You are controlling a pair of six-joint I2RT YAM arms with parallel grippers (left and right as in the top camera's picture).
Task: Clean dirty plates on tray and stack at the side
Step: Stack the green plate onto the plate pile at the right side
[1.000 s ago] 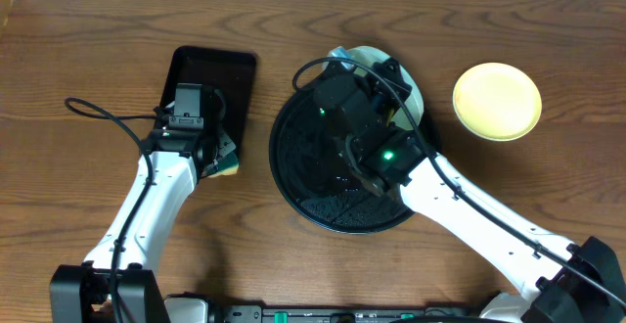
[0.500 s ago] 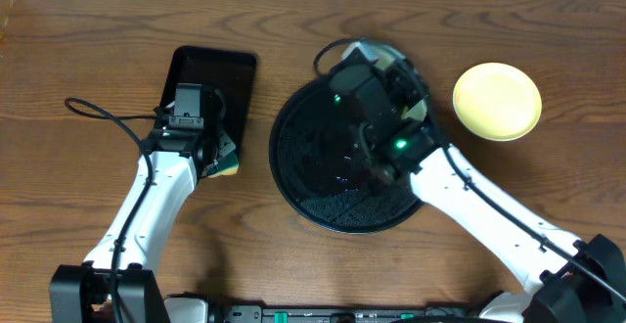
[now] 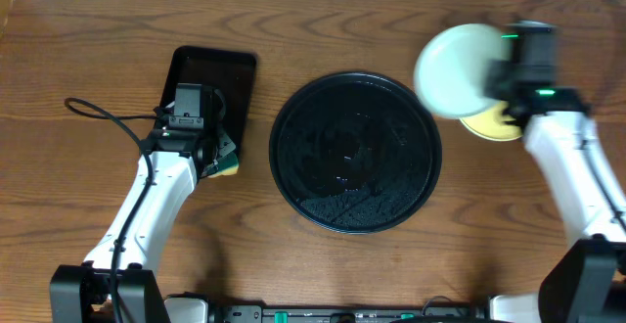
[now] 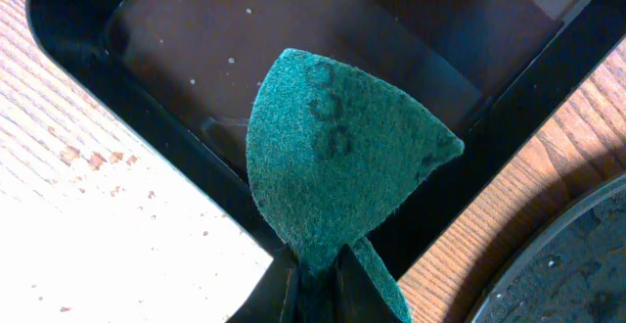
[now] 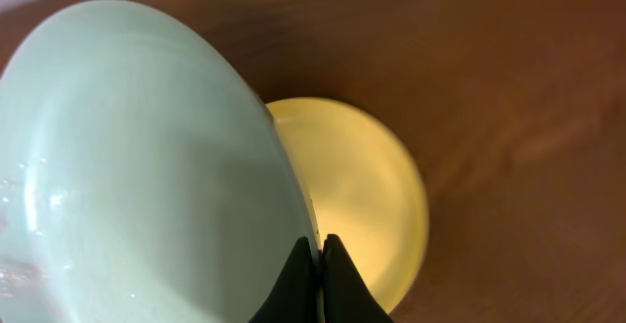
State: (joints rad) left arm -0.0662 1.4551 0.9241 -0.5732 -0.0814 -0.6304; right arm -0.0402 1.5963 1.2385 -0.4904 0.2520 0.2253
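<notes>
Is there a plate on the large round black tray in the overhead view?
No, the round black tray is bare; the right gripper holds the pale green plate off to its side, above the yellow plate.

We see a dark brown wooden table (image 3: 78,215) with a clear grain. A large round black tray (image 3: 323,196) lies near its middle. A smaller rectangular black tray (image 3: 210,73) lies to the left, close beside it. A yellow plate (image 3: 494,127) lies at the right, partly covered from above. A thin black cable (image 3: 98,110) loops across the wood at far left.
</notes>
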